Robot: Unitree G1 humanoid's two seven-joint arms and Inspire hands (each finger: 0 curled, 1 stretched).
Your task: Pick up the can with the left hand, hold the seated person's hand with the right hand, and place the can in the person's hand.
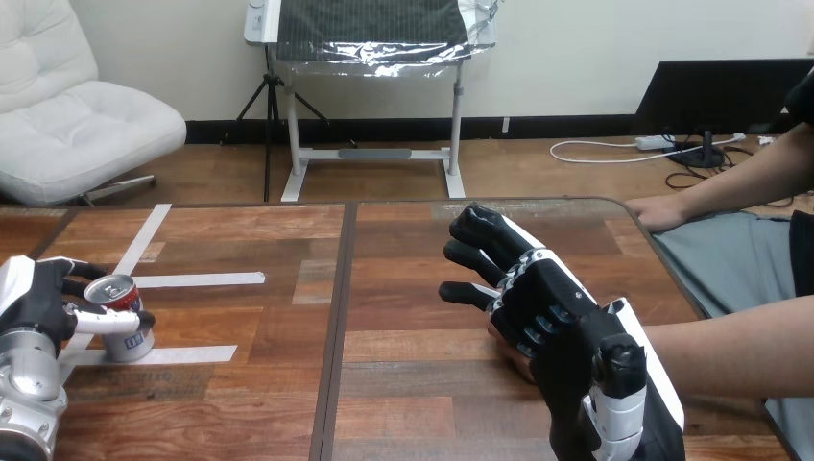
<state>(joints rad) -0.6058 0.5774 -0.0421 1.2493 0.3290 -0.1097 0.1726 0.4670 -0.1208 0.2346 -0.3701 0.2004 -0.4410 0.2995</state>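
In the head view, you are looking down on a wooden table [403,384]. At about 8 o'clock, by the left edge, the robot's left hand [43,303] is wrapping its fingers and thumb around the can [125,336]. The can is standing nearly upright with its opened top showing. Its base is sitting among white tape strips [197,279] on the wood, and you cannot tell whether it is touching the table. At about 5 o'clock, the right hand [552,307] is reaching toward 11 o'clock with its fingers extended and loosely spread. It is lying over the person's nearer hand [512,353], which is peeking out beneath it. The person's forearm [739,355] is coming in from 4 o'clock. You cannot tell whether the thumb is closing on that hand. At 2 o'clock, the person's farther hand [658,213] is resting at the table's far right corner, well apart.
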